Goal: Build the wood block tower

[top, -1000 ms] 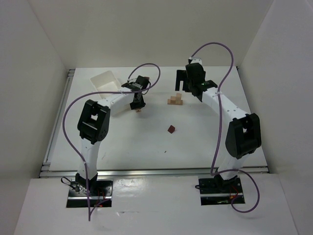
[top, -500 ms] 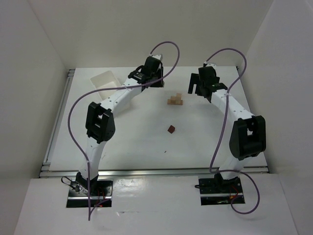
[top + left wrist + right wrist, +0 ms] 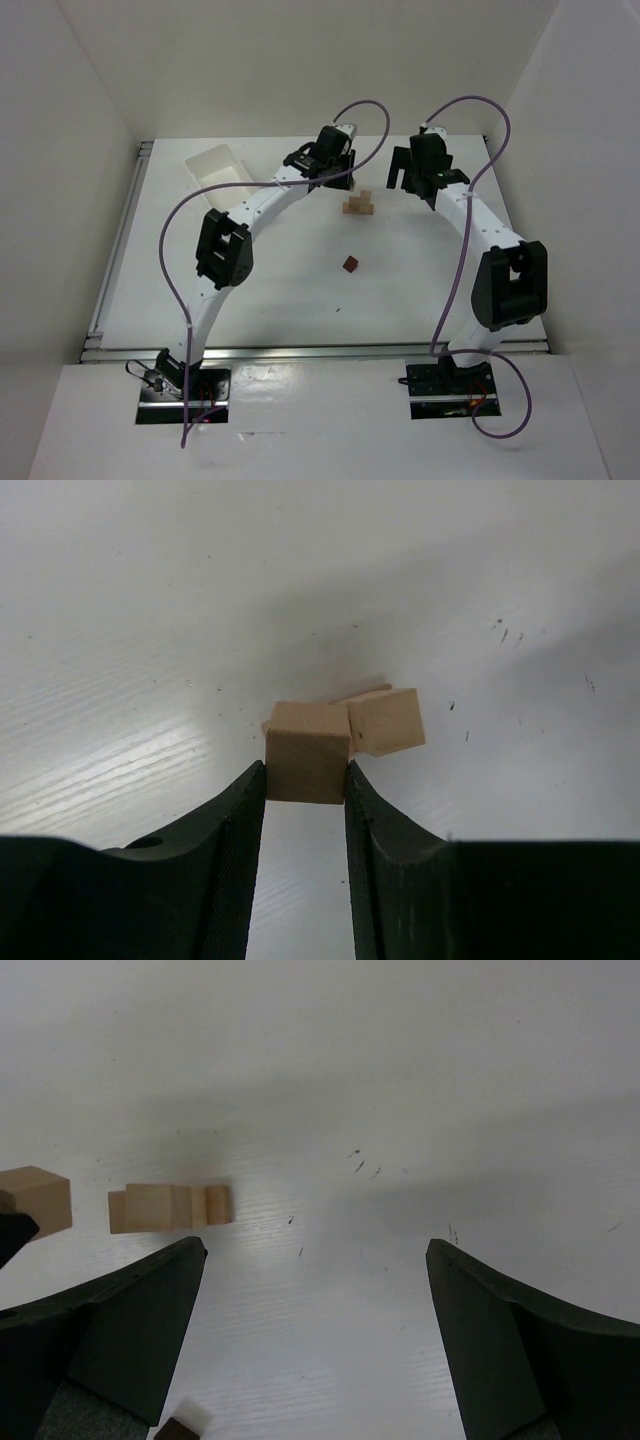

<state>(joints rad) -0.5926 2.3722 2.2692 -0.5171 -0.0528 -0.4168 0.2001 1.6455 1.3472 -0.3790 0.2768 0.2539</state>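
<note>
top view: since half a second ago the left gripper point(image 3: 338, 172) has swung right and is now just left of the wood block tower point(image 3: 359, 205). the right gripper point(image 3: 418, 180) barely shifted. a maroon block point(image 3: 349, 264) lies apart, nearer the bases, and a white tray point(image 3: 215, 165) sits far left.
left wrist: the jaws pinch a tan cube point(image 3: 308, 752), overlapping the tower.
right wrist: jaws wide, nothing between them.

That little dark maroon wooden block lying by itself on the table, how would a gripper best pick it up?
Straight down from above, pinching two opposite sides of the dark maroon wooden block. It sits alone on the white table with nothing touching it, so there should be room to close in on either side. Its exact shape is too small to tell.
</note>
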